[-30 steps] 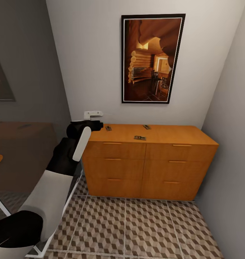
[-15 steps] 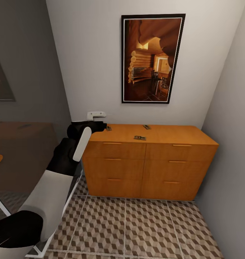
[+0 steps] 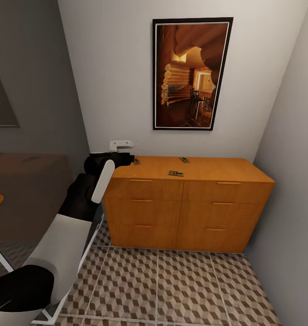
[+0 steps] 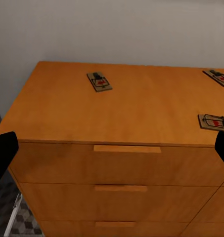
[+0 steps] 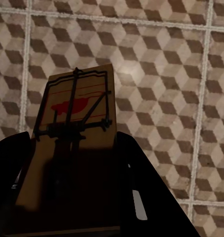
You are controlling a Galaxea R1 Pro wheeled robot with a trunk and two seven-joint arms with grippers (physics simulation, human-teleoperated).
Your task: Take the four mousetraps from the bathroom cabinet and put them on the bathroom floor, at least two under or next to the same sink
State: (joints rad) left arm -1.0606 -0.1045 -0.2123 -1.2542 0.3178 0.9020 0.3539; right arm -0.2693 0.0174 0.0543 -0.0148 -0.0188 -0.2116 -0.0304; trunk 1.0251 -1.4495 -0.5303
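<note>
Orange-brown wooden cabinet (image 3: 185, 203): low, wide, flat-topped, six drawer fronts with slim bar handles, set against a white wall below a framed picture (image 3: 191, 74) of a log interior.

Mousetraps on the cabinet top, three: one near the rear left corner (image 3: 136, 161), one at the rear middle (image 3: 185, 160), one near the front edge at centre (image 3: 175, 173).

Fourth mousetrap (image 5: 74, 148): wooden board with dark wire and a red mark, clamped between the dark fingers of the right hand (image 5: 74, 187), held above the bathroom floor (image 5: 161, 74).

Left hand (image 4: 112, 148): fingers spread wide, nothing between them, aimed at the cabinet's front edge; the nearest trap lies at about 3 o'clock in the wrist picture.

Bathroom floor (image 3: 172, 290): cube-pattern tiles, pale grout.
</note>
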